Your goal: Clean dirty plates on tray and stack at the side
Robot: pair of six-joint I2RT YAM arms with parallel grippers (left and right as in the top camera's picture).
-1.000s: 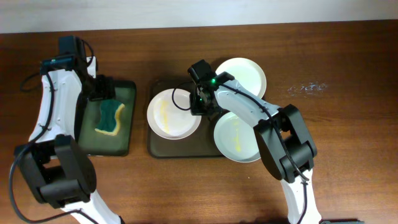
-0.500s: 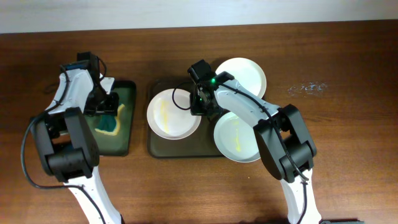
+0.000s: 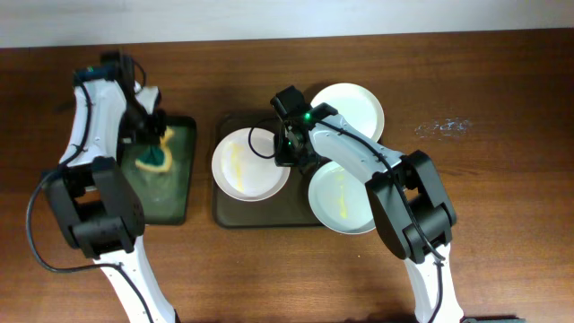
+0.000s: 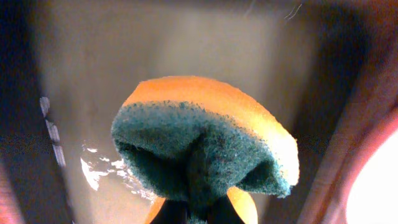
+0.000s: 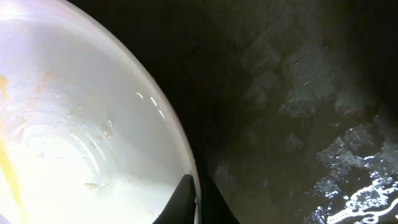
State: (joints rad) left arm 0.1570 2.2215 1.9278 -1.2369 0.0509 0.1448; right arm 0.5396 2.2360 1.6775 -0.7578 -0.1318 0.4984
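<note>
Three plates show in the overhead view. A white plate (image 3: 249, 163) with a yellow smear lies at the left of the dark olive tray (image 3: 269, 213). My right gripper (image 3: 289, 152) is shut on its right rim, one finger inside and one outside, as the right wrist view shows at the plate (image 5: 81, 124) and gripper (image 5: 198, 202). A pale plate (image 3: 350, 108) sits at the tray's far right, and a smeared plate (image 3: 343, 199) at the near right. My left gripper (image 3: 148, 136) is shut on a green and yellow sponge (image 3: 154, 158), bunched up above the fingers (image 4: 180, 214).
A smaller narrow black tray (image 3: 166, 199) with a greenish, wet inside lies left of the big tray, below the sponge. Bare brown table surrounds both trays. A faint whitish mark (image 3: 444, 127) is on the wood at the right.
My left gripper came down on the sponge, shut on it and raised it off the small tray, so it now looks bunched. The right arm and the plates have not moved.
</note>
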